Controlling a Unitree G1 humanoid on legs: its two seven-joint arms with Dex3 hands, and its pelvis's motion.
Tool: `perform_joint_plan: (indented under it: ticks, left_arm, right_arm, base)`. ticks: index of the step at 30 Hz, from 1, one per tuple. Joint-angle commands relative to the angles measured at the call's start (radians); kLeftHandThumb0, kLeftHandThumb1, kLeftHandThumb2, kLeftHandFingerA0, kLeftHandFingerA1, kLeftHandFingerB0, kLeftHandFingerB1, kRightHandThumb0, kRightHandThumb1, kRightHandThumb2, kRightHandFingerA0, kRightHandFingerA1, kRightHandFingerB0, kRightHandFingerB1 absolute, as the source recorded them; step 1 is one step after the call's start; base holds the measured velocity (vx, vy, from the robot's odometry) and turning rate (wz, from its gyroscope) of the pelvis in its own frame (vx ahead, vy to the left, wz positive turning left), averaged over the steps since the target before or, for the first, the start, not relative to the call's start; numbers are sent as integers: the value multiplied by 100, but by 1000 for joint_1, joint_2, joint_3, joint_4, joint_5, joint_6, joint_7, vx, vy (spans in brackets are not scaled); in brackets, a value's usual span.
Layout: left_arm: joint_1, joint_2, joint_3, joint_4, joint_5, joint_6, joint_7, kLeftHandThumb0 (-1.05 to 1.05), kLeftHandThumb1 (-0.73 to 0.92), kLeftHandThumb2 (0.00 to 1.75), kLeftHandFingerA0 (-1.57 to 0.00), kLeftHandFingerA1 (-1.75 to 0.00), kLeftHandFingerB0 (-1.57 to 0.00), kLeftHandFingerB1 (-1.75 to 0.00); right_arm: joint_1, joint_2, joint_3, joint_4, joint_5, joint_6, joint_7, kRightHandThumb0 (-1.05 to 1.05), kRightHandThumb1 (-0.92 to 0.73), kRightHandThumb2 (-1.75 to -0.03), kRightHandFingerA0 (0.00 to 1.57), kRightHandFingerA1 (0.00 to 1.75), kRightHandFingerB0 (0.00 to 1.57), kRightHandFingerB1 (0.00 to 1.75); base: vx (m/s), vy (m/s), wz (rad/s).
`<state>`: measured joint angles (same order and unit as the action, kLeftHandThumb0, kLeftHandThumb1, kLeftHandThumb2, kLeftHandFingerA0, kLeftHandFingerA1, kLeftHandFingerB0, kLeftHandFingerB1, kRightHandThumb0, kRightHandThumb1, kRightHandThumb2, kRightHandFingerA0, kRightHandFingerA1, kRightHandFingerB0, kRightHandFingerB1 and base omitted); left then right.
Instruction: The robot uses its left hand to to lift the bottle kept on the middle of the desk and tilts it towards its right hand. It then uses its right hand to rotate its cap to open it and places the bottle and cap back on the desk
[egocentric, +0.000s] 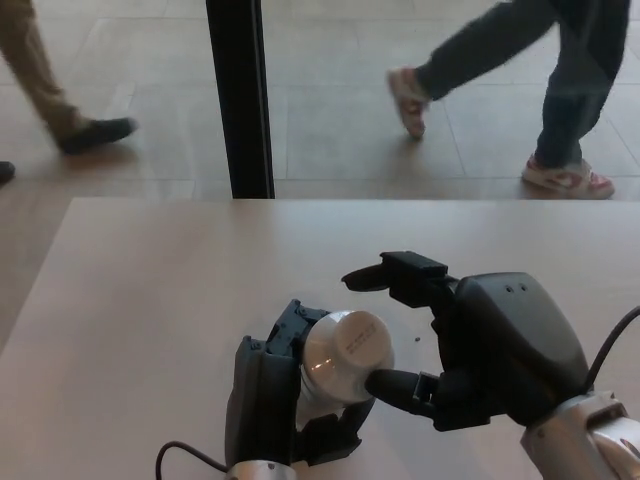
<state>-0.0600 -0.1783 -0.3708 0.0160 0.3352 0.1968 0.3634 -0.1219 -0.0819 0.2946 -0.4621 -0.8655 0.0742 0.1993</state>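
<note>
The left hand (270, 405) is clenching the bottle (335, 370) low in the head view, its black fingers wrapping the body from the left and from beneath, so that the bottle is being held above the desk (150, 300) and tilted, with its white cap (348, 352) facing up toward the camera and somewhat to the right. Just beside it, the right hand (470, 345) is holding nothing and is spreading its fingers: one lower finger (395, 385) is reaching in to the cap's right edge and appears to be touching it, while an upper finger (375, 275) is pointing left above the cap and standing apart from it. A dark cable (185, 455) is curling near the left wrist at the bottom edge. The pale desk is stretching away from both hands to its far edge, where a black vertical post (240, 100) is rising. Beyond it, on the tiled floor (330, 120), a person's legs (540, 60) in dark trousers and light shoes are striding at the upper right, and another person's leg (40, 80) in tan trousers with a dark shoe is showing at the upper left.
</note>
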Motion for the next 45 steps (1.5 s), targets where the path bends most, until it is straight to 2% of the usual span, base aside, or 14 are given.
perform_joint_plan:
  ticks: [1,2,4,6,7,15,16,18,23,32,34,41,42,45]
  left_arm:
    - [33,-26,3,37,-1,78,-15,13,77,117,-99,-175,-72,-145]
    - [35,-21,-1,39,5,68,-11,14,77,116,-99,-175,-72,-144]
    - [36,-23,-2,29,11,88,-11,14,78,115,-97,-175,-72,-145]
    - [37,-25,-2,28,11,90,-9,14,80,111,-98,-175,-71,-145]
    - [38,-22,-1,29,7,83,-13,14,79,115,-97,-175,-71,-146]
    - [36,-13,0,30,6,86,-23,12,79,110,-97,-175,-69,-144]
    - [35,-13,0,31,5,85,-24,12,77,110,-75,-175,-55,-162]
    - [35,-13,0,33,6,84,-22,13,78,117,-96,-175,-69,-145]
    - [30,-24,8,44,1,79,-10,13,77,115,-97,-175,-70,-145]
    - [27,-14,1,49,10,71,-11,14,77,119,-97,-175,-72,-145]
    - [27,-17,3,44,8,81,-12,15,74,121,-76,-175,-58,-163]
    - [24,-9,2,48,11,65,-13,15,74,121,-77,-175,-59,-164]
    - [26,-12,2,38,11,78,-15,13,78,117,-97,-175,-71,-146]
    - [27,-15,3,33,10,89,-17,13,79,115,-96,-175,-70,-145]
  right_arm:
    - [3,-11,-11,8,11,6,-31,-58,-59,-57,106,144,51,52]
    - [5,-16,-9,10,10,5,-29,-63,-47,-84,112,136,43,60]
    - [5,-18,-7,18,10,2,-39,-55,-61,-58,105,143,51,52]
    - [9,-16,-5,22,14,-5,-52,-50,-61,-60,105,144,53,52]
    - [9,-16,-3,24,12,-8,-57,-54,-49,-86,115,131,49,61]
    - [8,-7,17,29,9,-9,-75,-44,-64,-62,103,144,60,54]
    - [8,-7,18,28,10,-8,-75,-43,-64,-62,102,145,60,54]
    - [9,-8,19,24,12,-9,-76,-43,-64,-59,104,144,61,54]
    - [4,-13,18,32,11,-12,-84,-39,-64,-62,103,149,60,55]
    - [-4,-37,11,34,7,-31,-94,-32,-60,-66,100,170,88,80]
    - [-9,-46,11,31,1,-20,-75,-30,-55,-73,100,169,92,84]
    - [-18,-56,17,38,-8,-7,-67,-29,-53,-78,101,168,92,82]
    - [-22,-56,19,37,-9,-2,-62,-30,-54,-76,101,170,92,80]
    - [-28,-56,21,34,-15,11,-47,-30,-53,-78,101,171,92,81]
  base:
    - [0,0,0]
    - [0,0,0]
    - [0,0,0]
    - [0,0,0]
    - [0,0,0]
    - [0,0,0]
    - [0,0,0]
    - [0,0,0]
    - [0,0,0]
    - [0,0,0]
    - [0,0,0]
    - [0,0,0]
    - [0,0,0]
    - [0,0,0]
